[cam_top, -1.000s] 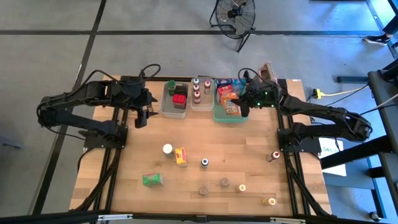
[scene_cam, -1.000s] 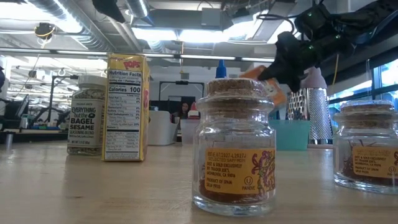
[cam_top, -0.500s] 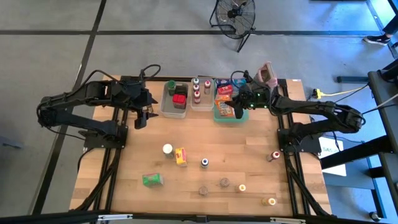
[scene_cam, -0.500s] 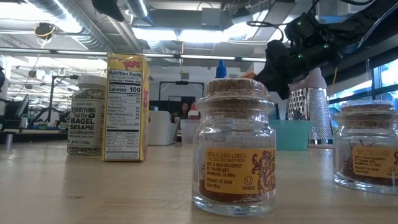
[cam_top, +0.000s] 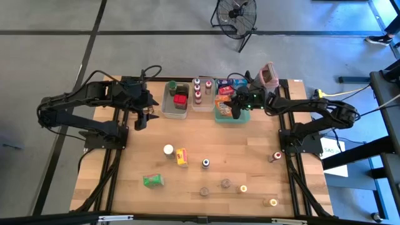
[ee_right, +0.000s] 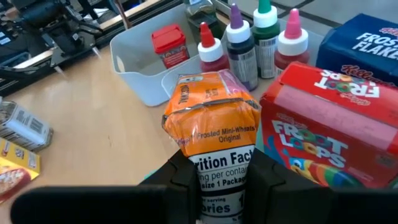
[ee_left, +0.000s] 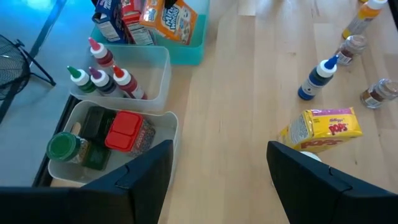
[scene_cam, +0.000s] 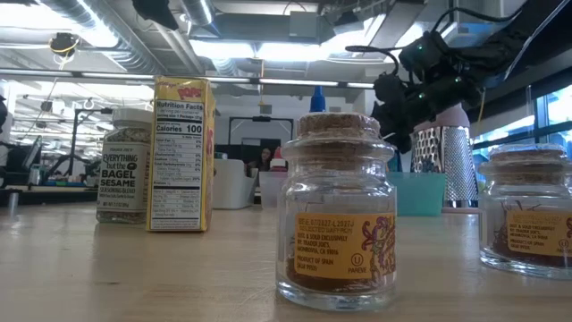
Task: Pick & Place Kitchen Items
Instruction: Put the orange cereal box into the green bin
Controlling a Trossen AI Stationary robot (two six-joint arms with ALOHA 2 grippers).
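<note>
Up front, nearest the table's front edge, sits a cork-topped spice jar (scene_cam: 338, 210), with a second one (scene_cam: 529, 213) to its side, both upright on the wooden table (cam_top: 250, 156). Behind them stand a yellow Pops box (scene_cam: 181, 154) and a bagel seasoning jar (scene_cam: 125, 177), just beside each other. Small bottles dot the front half of the table, with a green box (cam_top: 152, 180) lying flat and a blue-capped bottle (cam_top: 205, 164) mid-table. Left gripper (ee_left: 219, 163) hangs above bare wood beside the clear tubs, fingers apart, gripping nothing. Farther back, one clear tub (ee_left: 164, 127) holds a red-lidded container (ee_left: 126, 130) and a green-capped jar (ee_left: 63, 147); the next tub (ee_left: 155, 73) holds squeeze bottles with red, green and purple caps, standing upright. Right gripper (ee_right: 221, 180) is over the teal tray (cam_top: 220, 116) at the back, fingers clamped on an orange Frosted Mini-Wheats box (ee_right: 213, 129), held upright. Just beside it in the tray are a red Froot Loops box (ee_right: 322, 127) and a blue Frosted Flakes box (ee_right: 365, 38); can't tell if the orange box touches the tray floor. Metal grater (scene_cam: 444, 163) with a pink top stands behind the tray at the table's back edge. Beyond the table, a floor fan (cam_top: 235, 15).
</note>
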